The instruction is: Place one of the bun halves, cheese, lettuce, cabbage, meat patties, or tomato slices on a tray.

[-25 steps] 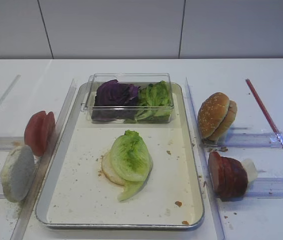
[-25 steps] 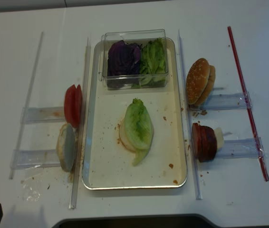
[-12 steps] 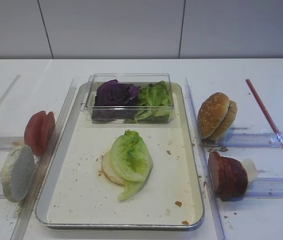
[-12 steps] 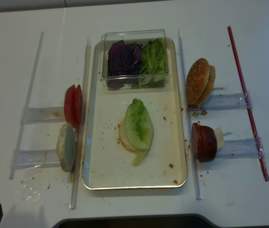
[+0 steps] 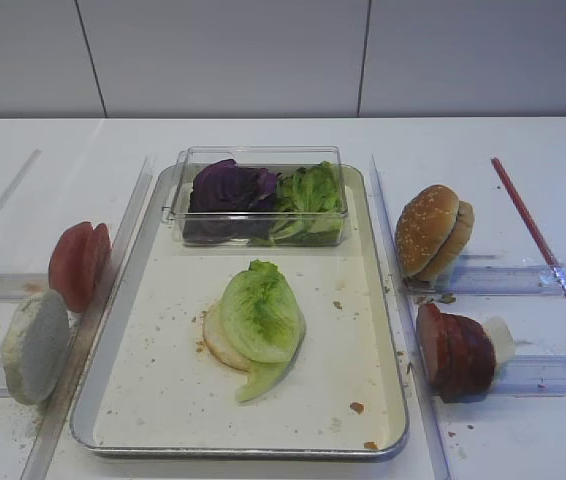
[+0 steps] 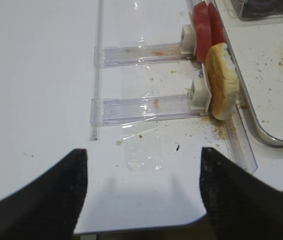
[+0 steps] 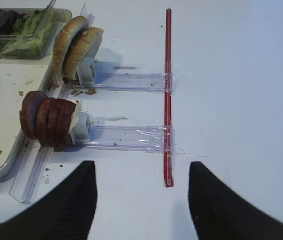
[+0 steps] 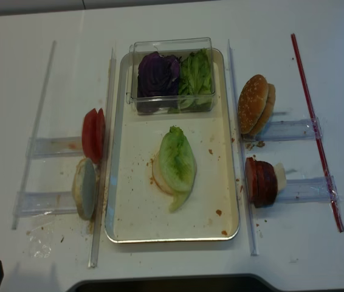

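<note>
The lettuce (image 5: 261, 318) lies flat in the middle of the tray (image 5: 153, 400), draped over a pale bun disc (image 5: 218, 345) so only the disc's left edge peeks out. Crumbs are scattered around it on the cream bottom.

At the far end of the tray sits a clear plastic box (image 5: 260, 196) with purple cabbage (image 5: 227, 190) on the left and more green leaves (image 5: 309, 195) on the right.

Left of the tray, the tomato slices (image 5: 79, 264) stand on edge in a clear rack, with another pale bun half (image 5: 34, 345) propped up nearer the camera. On the right, two sesame bun halves (image 5: 433, 231) stand upright, and the meat patties (image 5: 455, 351) lean in a row just below them.

The right gripper (image 7: 142, 200) has its fingers spread wide with nothing between them, over bare table by a red strip (image 7: 167, 95). The left gripper (image 6: 142, 195) is the same, wide apart and holding nothing.
</note>
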